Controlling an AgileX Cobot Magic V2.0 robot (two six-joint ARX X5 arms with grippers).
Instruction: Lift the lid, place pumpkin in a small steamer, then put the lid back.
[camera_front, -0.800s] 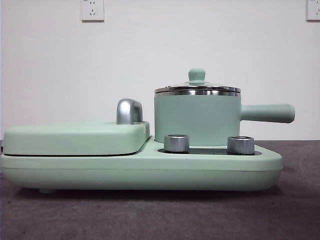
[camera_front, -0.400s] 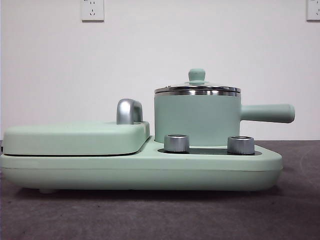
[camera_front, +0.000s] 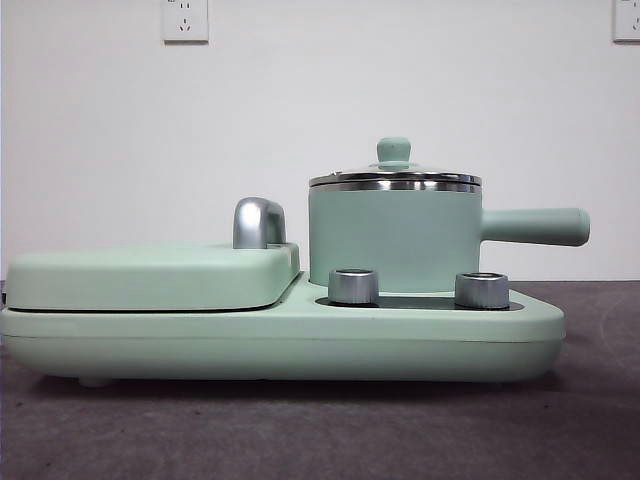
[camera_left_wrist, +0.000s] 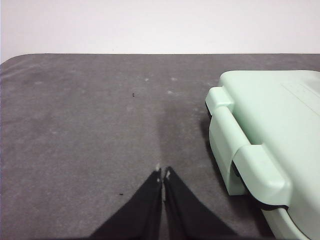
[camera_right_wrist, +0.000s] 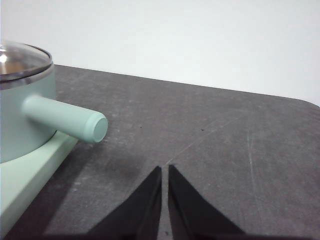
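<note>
The small steamer (camera_front: 395, 238), a mint-green saucepan with a long side handle (camera_front: 535, 226), stands on the right half of the appliance base. The lid (camera_front: 394, 175) sits closed on it, its mint knob on top. The steamer also shows in the right wrist view (camera_right_wrist: 22, 115) with the lid (camera_right_wrist: 20, 60) on it. The pumpkin is out of view. My left gripper (camera_left_wrist: 163, 173) is shut and empty above bare table, beside the base's left end. My right gripper (camera_right_wrist: 165, 170) is shut and empty above bare table, to the right of the steamer's handle (camera_right_wrist: 67, 120).
The wide mint-green appliance base (camera_front: 280, 340) carries a flat grill cover (camera_front: 150, 275) with a steel handle (camera_front: 258, 222) and two steel knobs (camera_front: 353, 286). The base's end shows in the left wrist view (camera_left_wrist: 270, 145). Dark grey table (camera_front: 320, 430), white wall behind.
</note>
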